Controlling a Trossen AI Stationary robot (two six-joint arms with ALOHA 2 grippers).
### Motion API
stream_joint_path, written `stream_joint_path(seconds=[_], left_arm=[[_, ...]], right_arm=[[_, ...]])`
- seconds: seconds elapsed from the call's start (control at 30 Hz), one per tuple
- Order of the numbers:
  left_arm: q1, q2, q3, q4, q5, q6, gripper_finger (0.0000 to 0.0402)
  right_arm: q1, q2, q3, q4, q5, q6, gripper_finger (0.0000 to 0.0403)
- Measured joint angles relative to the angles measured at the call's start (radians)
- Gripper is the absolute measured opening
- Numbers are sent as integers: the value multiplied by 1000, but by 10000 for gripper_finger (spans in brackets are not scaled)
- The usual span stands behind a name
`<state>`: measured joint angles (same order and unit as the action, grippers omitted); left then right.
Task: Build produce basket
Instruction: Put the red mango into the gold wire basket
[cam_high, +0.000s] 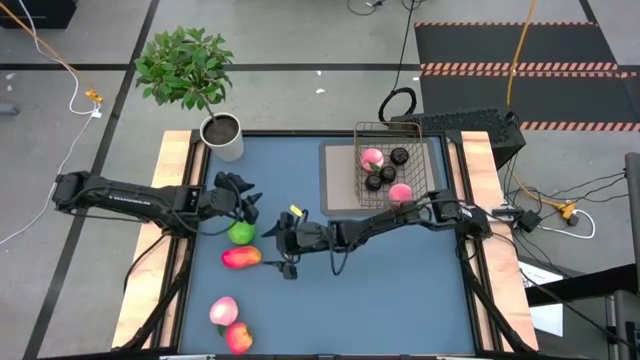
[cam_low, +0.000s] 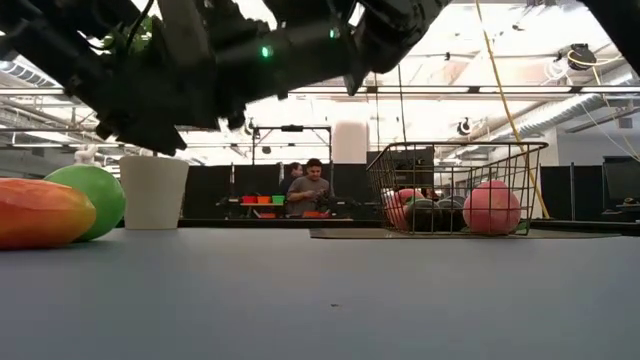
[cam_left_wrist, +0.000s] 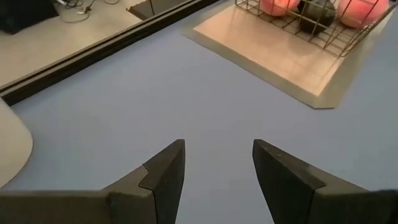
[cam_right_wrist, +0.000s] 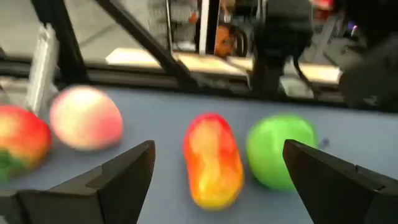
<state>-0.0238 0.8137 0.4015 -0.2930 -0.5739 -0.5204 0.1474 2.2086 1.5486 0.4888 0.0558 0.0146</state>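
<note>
Blue mat: the table (cam_high: 400, 290) cover is bare across its middle and near side, so that stretch is free for travel.
Basket: the wire basket (cam_high: 395, 140) stands at the far right on a tan board (cam_high: 335, 180), already holding two pink peaches and some small dark balls.
Loose fruit: a red-orange mango (cam_high: 241, 258) lies just beside a green apple (cam_high: 241, 233); a peach (cam_high: 223, 311) and a red fruit (cam_high: 239, 337) sit near the front edge.
Right gripper: the right gripper (cam_high: 284, 248) has its fingers spread wide, holding nothing, aimed at the mango.
Left gripper: the left gripper (cam_high: 247, 200) is open and empty, just behind the apple.
Step in hand: likely picking the mango; close across its narrow width, square on.
Watch: the apple and the left arm crowd that side; lift straight up before swinging right.
Edges: the plant pot (cam_high: 223, 136) stands at the far-left corner, clear of the route.
</note>
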Motion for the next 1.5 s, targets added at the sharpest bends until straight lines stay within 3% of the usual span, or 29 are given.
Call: stream_joint_path(seconds=[0.17, 0.53, 0.67, 0.77, 0.93, 1.03, 1.1, 1.23, 1.5], left_arm=[[8, -6, 0, 10, -3, -13, 191], [91, -4, 0, 9, -10, -8, 191], [101, -6, 0, 11, -9, -14, 191], [109, -23, 0, 13, -9, -14, 191], [115, -83, 1, 1, -6, -13, 191], [116, -127, 0, -29, -21, 11, 191], [116, -152, -2, -30, -14, 4, 191], [115, -190, 0, -38, -3, -4, 191], [115, -195, 1, 13, -6, 52, 191]], right_arm=[[-18, 0, 0, 95, 76, -2, 350], [-92, 118, 25, 59, 60, 69, 350], [-147, 141, 132, 67, -26, 123, 350], [-170, 186, 222, -7, -104, 128, 350], [-166, 272, 415, -194, -120, 130, 358], [-168, 330, 511, -244, -186, 151, 372], [-169, 351, 528, -255, -214, 167, 388], [-170, 365, 528, -236, -173, 183, 397], [-198, 376, 529, -217, -267, 183, 399]])
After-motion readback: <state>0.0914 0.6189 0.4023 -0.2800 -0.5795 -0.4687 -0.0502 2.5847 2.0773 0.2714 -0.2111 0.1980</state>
